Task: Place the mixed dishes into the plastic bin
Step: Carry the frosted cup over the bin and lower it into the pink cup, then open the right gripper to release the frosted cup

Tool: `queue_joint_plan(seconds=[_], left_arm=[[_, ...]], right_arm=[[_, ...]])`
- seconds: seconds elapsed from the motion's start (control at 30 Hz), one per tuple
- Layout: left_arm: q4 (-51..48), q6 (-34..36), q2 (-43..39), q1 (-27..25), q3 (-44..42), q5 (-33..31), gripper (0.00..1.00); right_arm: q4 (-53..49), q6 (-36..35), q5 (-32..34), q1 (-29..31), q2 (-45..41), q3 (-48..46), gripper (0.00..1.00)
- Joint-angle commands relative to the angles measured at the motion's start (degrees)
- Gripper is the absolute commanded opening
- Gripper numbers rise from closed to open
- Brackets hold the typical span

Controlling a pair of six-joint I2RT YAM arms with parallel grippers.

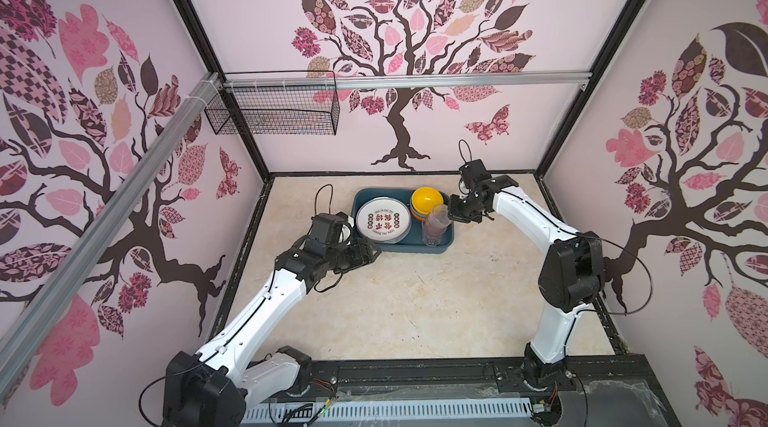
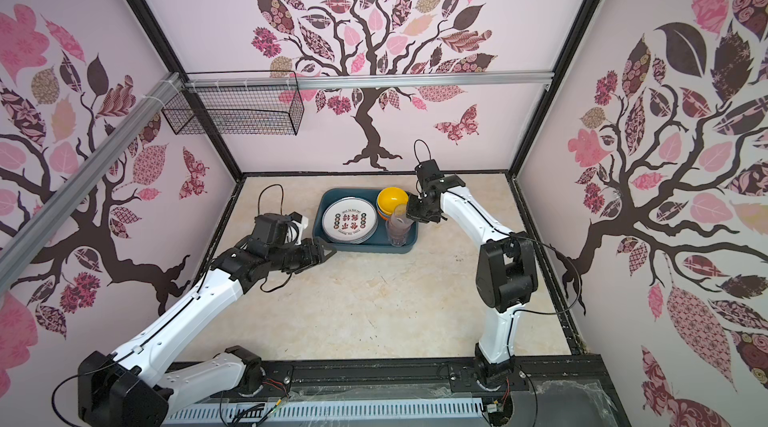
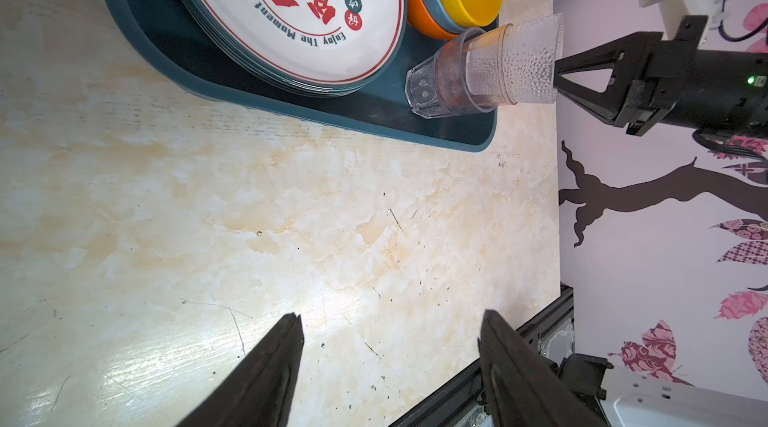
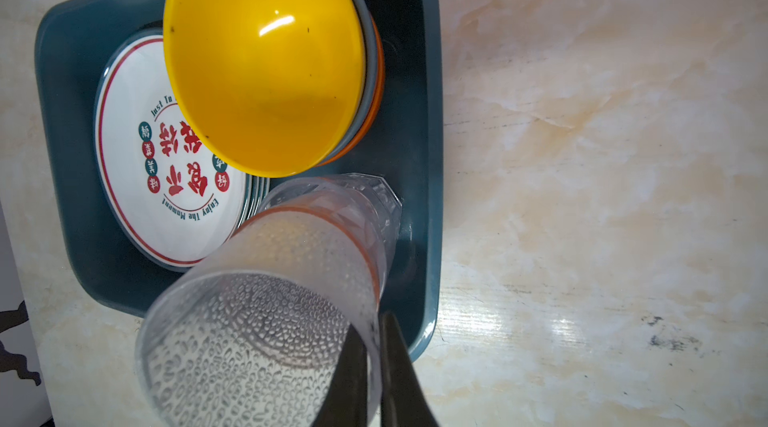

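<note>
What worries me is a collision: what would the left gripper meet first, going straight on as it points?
Either the bare cream marble-look tabletop in front of the dark teal rectangular plastic bin or the bin's near wall; nothing else lies between that wall and the left gripper. Depth is unclear: tilted downward enough, it would touch the tabletop first.

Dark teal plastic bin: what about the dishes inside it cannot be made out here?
White printed plates: the count; the left wrist view cuts the stack at its edge, both top views show it too small.
Orange bowl under the yellow plastic bowl: right wrist view, hidden but for its rim.
</note>
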Motion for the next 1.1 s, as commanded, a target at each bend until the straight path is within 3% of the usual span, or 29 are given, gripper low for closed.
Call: queue_joint_plan(seconds=[0.0, 0.17, 0.5, 0.67, 0.77, 0.8, 0.83, 0.87, 0.97, 1.07], left_arm=[[0.95, 0.65, 0.11, 0.34, -1.4, 0.47, 0.7], [0.69, 0.44, 0.32, 0.39, -1.0, -0.23, 0.7], [-1.19, 1.1, 1.36, 1.02, 1.74, -3.2, 0.75], [-3.07, 2.81, 3.1, 1.8, 5.16, -6.02, 0.78], [-3.71, 3.91, 3.85, 2.66, 7.19, -7.9, 0.85], [-3.83, 4.28, 3.91, 3.14, 8.0, -8.29, 0.96], [-3.74, 4.59, 3.98, 3.62, 8.56, -8.87, 0.99], [-3.66, 4.95, 4.04, 4.18, 9.09, -9.08, 0.98], [-3.88, 6.18, 4.42, 6.18, 11.02, -9.83, 0.99], [-5.85, 8.37, 4.52, 7.02, 14.19, -15.72, 0.99]], right_arm=[[-0.17, -0.56, 0.03, 0.48, 1.4, 0.33, 0.17], [-0.27, -0.38, 1.21, 0.5, -0.4, 0.84, 0.3], [1.0, -0.3, 3.72, 0.38, -6.3, -1.85, 0.41], [4.52, -1.14, 3.37, 0.48, -11.41, -7.05, 0.57], [7.2, -1.86, 3.33, 0.46, -14.95, -10.81, 0.65], [8.44, -1.96, 3.61, 0.46, -16.58, -12.36, 0.69], [9.52, -2.13, 4.08, 0.51, -18.24, -13.94, 0.8], [10.86, -2.24, 4.53, 0.51, -19.67, -15.5, 0.99], [14.8, -2.59, 6.72, 0.42, -24.31, -19.76, 0.99], [17.12, -3.11, 10.86, 0.41, -28.42, -22.1, 1.0]])
